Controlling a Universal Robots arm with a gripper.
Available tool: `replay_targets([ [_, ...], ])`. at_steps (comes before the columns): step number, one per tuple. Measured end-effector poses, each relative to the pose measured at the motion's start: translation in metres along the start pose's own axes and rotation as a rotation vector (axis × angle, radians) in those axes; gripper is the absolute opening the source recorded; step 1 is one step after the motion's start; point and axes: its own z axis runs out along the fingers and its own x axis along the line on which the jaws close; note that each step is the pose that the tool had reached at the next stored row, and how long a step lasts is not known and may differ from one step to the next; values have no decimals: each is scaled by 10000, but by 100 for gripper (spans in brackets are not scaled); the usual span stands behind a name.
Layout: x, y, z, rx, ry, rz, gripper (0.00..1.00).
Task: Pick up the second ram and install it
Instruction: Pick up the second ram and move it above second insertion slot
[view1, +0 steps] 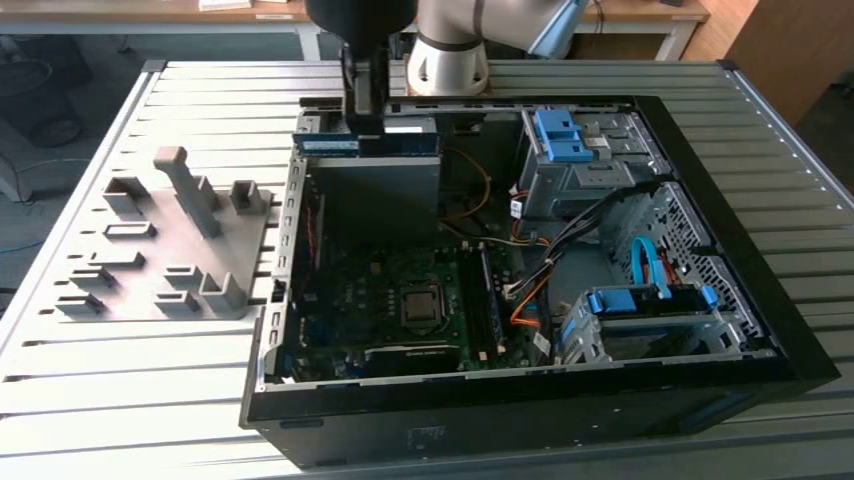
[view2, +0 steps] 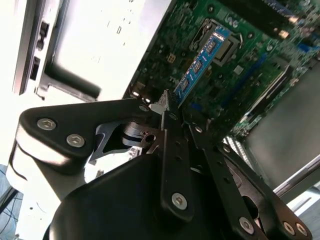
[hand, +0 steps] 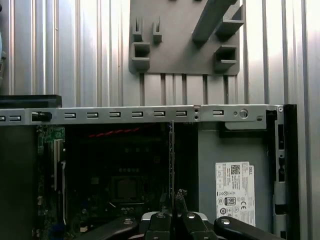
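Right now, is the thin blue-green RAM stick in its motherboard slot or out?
Out: the fingers grip the RAM stick above the green motherboard.

Slatted table (view1: 80, 400): grey fixture (view1: 147, 250), open computer case (view1: 534, 410)

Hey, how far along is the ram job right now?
Pick-up looks done: the gripper is shut on the second ram, held in the air over the open computer case, away from the grey fixture. In the second wrist view the stick hangs above the motherboard, seated in no slot. Installing is left.
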Motion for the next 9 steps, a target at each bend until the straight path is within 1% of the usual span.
replay_targets([
  [9,-10,-308,-4,-11,1,0,14],
])
